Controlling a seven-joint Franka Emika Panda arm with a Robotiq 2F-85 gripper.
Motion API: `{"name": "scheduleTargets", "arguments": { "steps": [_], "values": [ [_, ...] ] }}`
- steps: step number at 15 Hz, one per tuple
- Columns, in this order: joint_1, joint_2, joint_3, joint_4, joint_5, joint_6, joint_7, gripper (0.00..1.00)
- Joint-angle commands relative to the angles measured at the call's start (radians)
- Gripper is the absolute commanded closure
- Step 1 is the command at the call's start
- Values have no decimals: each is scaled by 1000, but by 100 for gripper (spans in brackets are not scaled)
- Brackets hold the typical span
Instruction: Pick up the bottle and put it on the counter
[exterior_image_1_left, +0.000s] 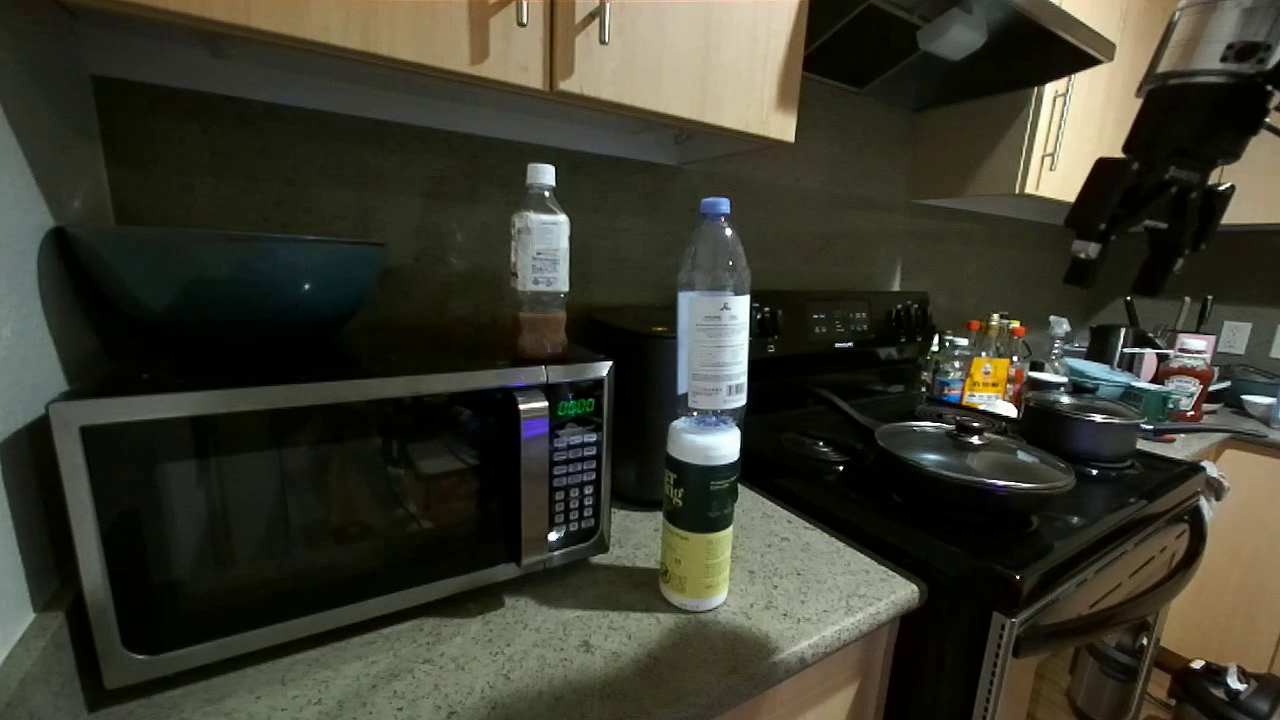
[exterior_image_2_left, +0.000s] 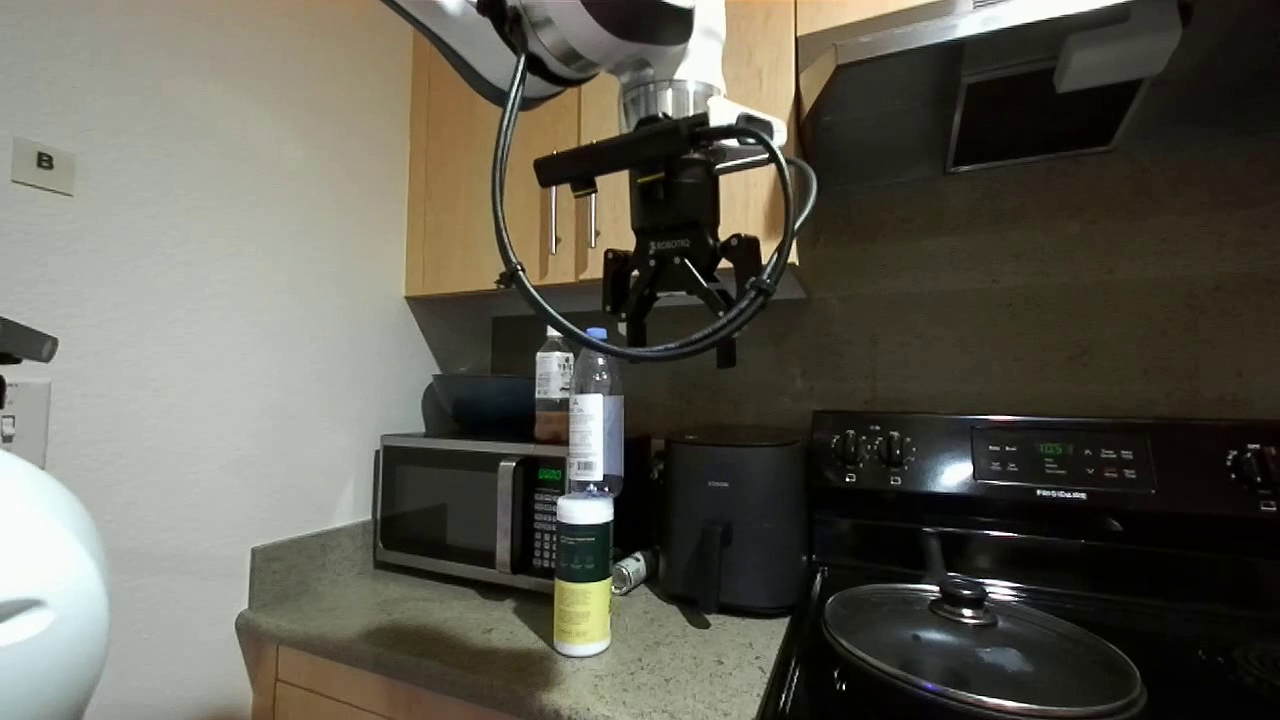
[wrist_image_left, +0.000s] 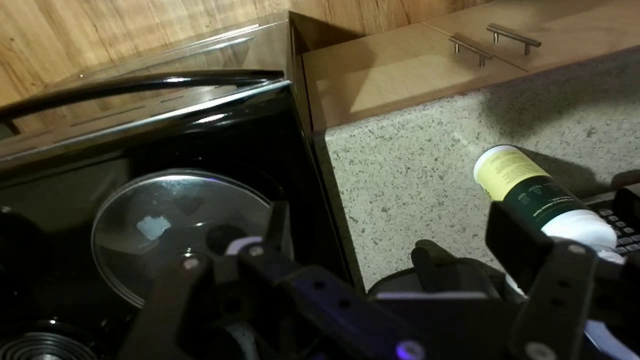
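Bottle (exterior_image_1_left: 713, 320) with a blue cap, upright on top of a tub (exterior_image_1_left: 700, 520) in an exterior view, pale label facing near. Tub upright on the counter (exterior_image_1_left: 840, 580), to the right of a microwave (exterior_image_1_left: 300, 520). On the microwave, a bowl (exterior_image_1_left: 225, 280) at left and a white-capped bottle (exterior_image_1_left: 541, 255) at right. Farther right, a stove (exterior_image_1_left: 975, 560) with a glass-lidded pan (exterior_image_1_left: 930, 455), and high up the gripper (exterior_image_1_left: 1118, 278), well apart from the blue-capped bottle.

In an exterior view, fingers (exterior_image_2_left: 727, 355) pointing down, spread wide, nothing held; a cable (exterior_image_2_left: 660, 353) looped across on the near side. Bottle and tub to the left; air fryer (exterior_image_2_left: 735, 510) at the far side of the counter.

In the wrist view, fingers well apart, stove and pan beyond one, tub beyond the other; bottle's base just visible at the tub's top, rest mostly hidden.
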Motion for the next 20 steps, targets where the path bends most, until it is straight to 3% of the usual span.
{"name": "scheduleTargets", "arguments": {
  "steps": [1, 5, 6, 15, 20],
  "values": [
    [33, 105, 54, 97, -26, 26, -30, 0],
    [61, 178, 101, 180, -56, 47, -33, 0],
    [55, 139, 94, 139, -31, 32, -2, 0],
    [73, 163, 106, 163, -25, 70, -8, 0],
    [131, 241, 197, 266, -73, 121, -17, 0]
  ]
}}
